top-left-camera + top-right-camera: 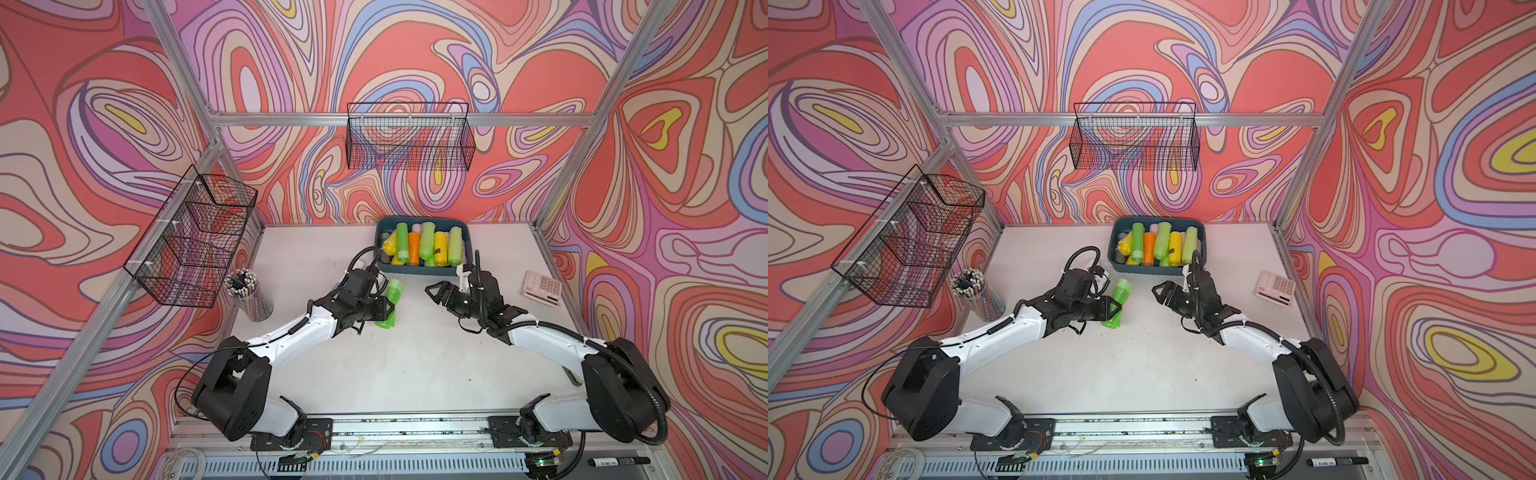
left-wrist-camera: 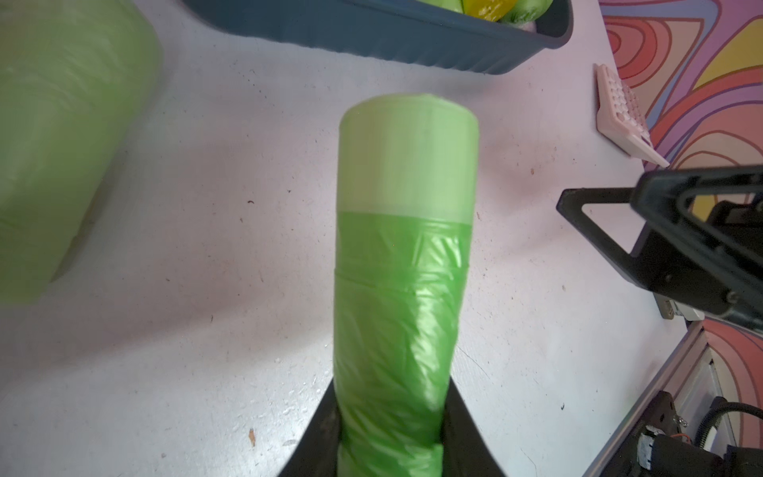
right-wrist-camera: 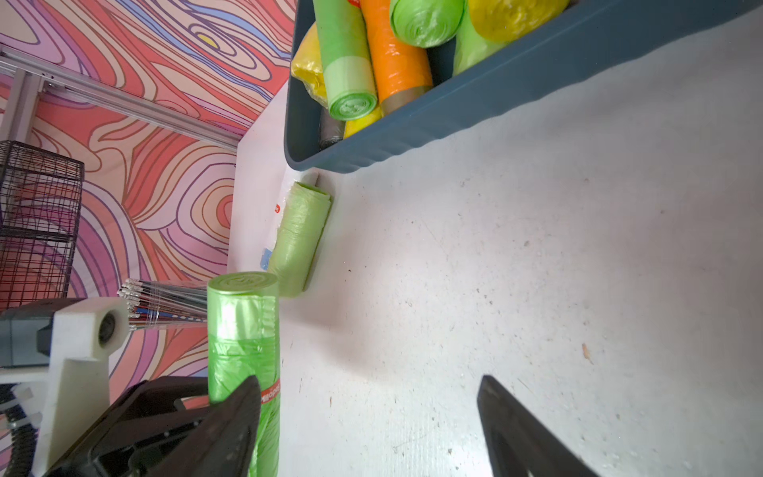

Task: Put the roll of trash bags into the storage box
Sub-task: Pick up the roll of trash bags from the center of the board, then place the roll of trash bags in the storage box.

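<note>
You're looking at a bright green roll of trash bags (image 2: 402,289) with a paler green band at one end, a dark teal-blue storage box (image 1: 419,271) showing green, yellow and orange rolls (image 1: 414,248), a pale pink calculator (image 1: 542,288), black wire baskets (image 1: 409,137), and walls (image 1: 415,50) swirled in coral, lilac, blue and yellow

Cannot read the red print on the roll of trash bags (image 3: 241,330), half behind the right gripper (image 3: 370,380), nor see the edge-cropped storage box (image 3: 454,107) whole.
</note>
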`<state>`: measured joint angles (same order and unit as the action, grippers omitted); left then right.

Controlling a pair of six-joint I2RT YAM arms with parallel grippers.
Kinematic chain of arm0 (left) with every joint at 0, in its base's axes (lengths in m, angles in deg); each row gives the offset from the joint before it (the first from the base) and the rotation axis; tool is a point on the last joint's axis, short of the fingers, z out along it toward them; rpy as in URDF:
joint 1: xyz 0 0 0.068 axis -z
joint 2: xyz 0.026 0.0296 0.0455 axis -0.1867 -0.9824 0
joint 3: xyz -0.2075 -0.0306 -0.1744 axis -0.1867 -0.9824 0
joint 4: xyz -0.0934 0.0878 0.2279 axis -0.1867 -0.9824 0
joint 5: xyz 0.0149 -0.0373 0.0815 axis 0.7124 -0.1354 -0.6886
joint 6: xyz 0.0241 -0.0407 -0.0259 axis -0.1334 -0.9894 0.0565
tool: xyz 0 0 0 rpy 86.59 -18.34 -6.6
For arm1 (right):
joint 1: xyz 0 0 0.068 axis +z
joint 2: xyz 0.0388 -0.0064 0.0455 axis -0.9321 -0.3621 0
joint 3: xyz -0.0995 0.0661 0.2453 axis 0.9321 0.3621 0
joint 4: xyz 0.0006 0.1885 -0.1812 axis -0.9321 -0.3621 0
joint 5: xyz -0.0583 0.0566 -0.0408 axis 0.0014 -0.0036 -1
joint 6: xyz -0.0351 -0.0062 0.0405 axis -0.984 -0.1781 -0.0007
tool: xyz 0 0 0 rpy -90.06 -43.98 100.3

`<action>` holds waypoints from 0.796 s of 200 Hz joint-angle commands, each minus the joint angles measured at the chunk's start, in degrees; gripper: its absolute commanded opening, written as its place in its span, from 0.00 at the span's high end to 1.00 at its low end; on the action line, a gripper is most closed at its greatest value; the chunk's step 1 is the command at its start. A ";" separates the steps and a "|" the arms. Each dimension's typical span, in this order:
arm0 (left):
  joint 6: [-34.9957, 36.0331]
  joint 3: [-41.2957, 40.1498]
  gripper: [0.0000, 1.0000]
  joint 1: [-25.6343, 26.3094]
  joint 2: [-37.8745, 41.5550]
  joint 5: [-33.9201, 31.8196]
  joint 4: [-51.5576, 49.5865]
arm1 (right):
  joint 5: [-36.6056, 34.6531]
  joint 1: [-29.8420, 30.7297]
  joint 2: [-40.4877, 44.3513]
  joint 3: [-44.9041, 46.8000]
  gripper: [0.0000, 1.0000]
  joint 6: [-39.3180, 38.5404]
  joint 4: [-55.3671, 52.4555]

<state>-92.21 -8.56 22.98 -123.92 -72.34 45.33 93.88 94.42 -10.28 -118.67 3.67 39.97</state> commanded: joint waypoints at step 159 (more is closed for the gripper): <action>1.72 23.98 0.84 0.72 -13.26 -5.37 -0.32 | -9.56 0.28 13.25 5.71 0.16 -4.56 -1.38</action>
<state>-91.51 12.44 23.48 -135.85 -76.80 43.34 87.91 94.42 1.39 -114.08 0.11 38.42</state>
